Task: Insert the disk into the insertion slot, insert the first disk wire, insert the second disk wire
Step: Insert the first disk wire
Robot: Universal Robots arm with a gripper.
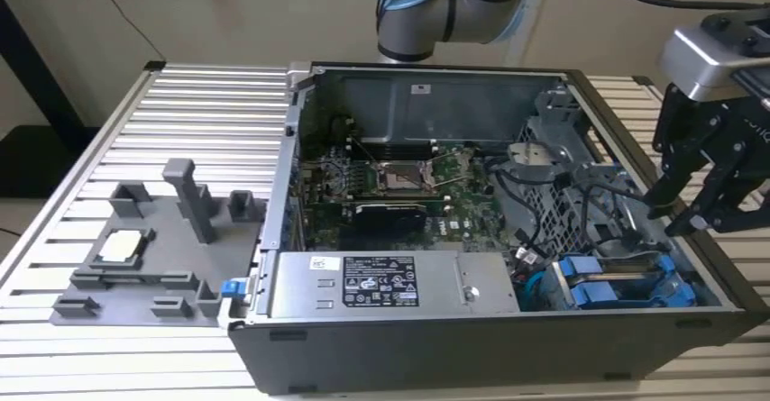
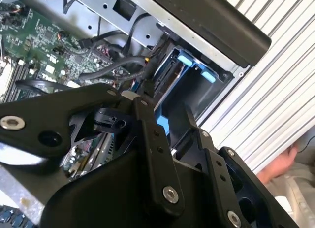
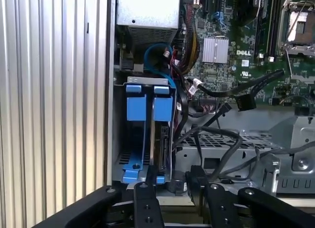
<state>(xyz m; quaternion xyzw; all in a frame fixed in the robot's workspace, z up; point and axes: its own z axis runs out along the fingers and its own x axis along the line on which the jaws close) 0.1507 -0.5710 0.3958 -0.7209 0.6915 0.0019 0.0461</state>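
The disk stands edge-on inside the insertion slot of the grey drive cage, its blue carrier tabs towards the power supply. The exterior view shows the same blue carriers at the case's near corner on the exterior view's right. My gripper hangs open just above that corner, holding nothing. In both wrist views its black fingers frame the cage end, with the blue tab between them. A loose black disk wire with its connector lies over the motherboard beside the cage.
The open case holds a motherboard, a power supply and a perforated grey cage crossed by black cables. A grey fixture sits on the slatted table at the exterior view's left. A person's hand shows beyond the case.
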